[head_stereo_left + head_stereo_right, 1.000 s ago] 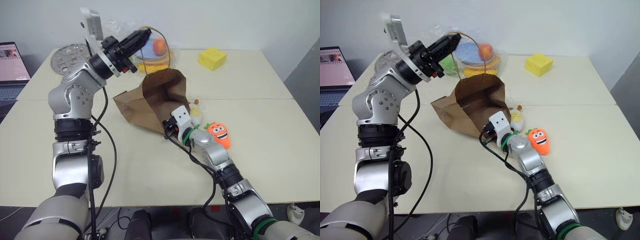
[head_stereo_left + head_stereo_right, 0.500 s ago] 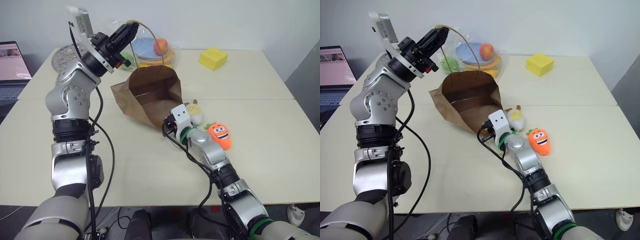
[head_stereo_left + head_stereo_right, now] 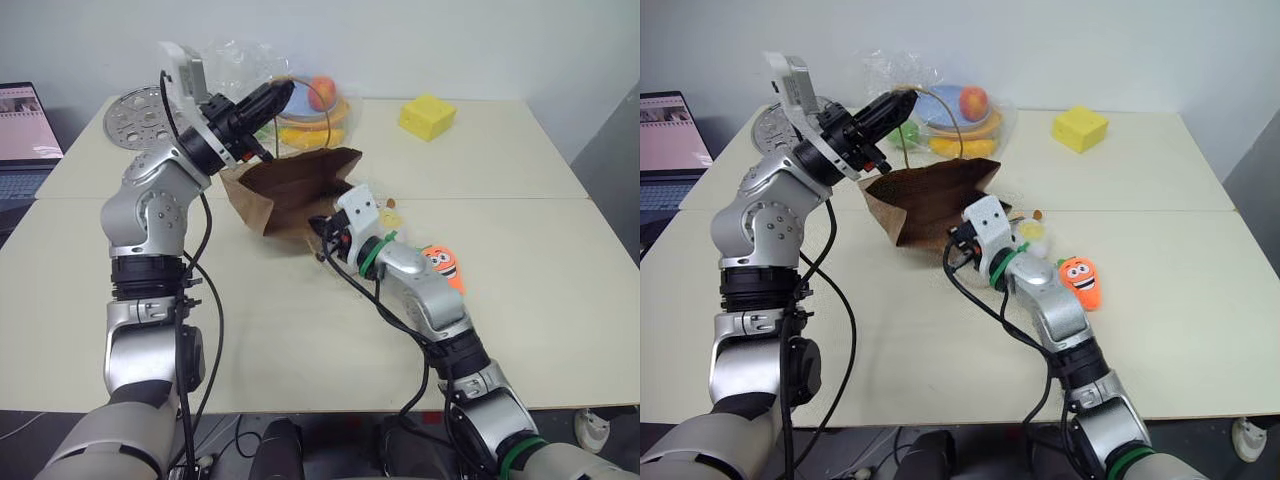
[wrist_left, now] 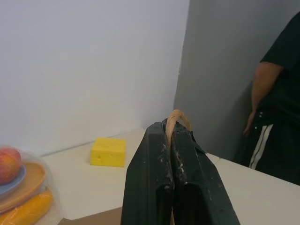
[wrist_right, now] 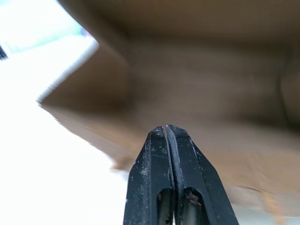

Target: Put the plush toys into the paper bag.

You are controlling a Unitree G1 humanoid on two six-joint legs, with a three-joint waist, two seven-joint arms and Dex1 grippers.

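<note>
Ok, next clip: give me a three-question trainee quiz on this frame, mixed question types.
1. True or false: the left gripper is shut on a handle of the paper bag.
2. Multiple choice: where is the carrot plush? A) inside the bag; B) on the table beside the right arm; C) in the right gripper.
3. Short answer: what yellow object sits at the far side of the table, and is it one of the toys to be bagged?

Key:
1. True.
2. B.
3. The yellow cheese-like block; no, it is not a plush toy.
</note>
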